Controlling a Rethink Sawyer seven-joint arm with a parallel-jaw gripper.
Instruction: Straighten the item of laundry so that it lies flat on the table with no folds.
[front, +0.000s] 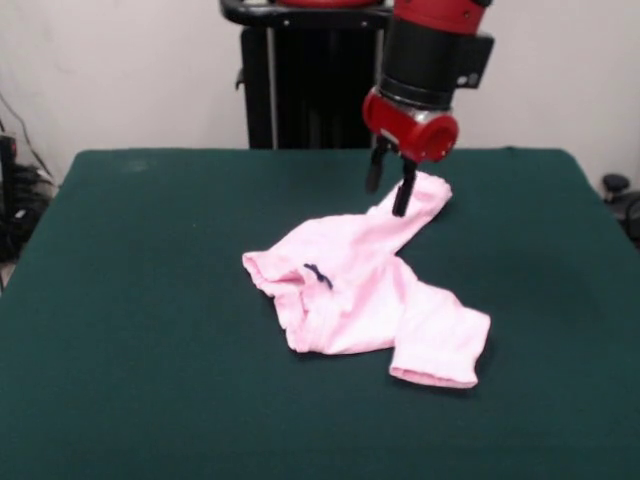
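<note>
The item of laundry (360, 295), pale pink baby pants, lies crumpled near the middle of the green table (140, 320). Its waistband, with a small dark bow (318, 273), is bunched and folded at the left. One leg runs toward the front right and ends in a cuff (435, 362). The other leg (425, 195) stretches to the far right. My gripper (386, 200) hangs over that far leg's cuff, open. One black finger (403, 192) stands in front of the cloth, the other just left of it. I cannot tell whether the tips touch the cloth.
Dark cables and gear (15, 200) sit past the table's left edge, and a small dark object (615, 185) past its right edge. Green cloth stretches wide on every side of the garment.
</note>
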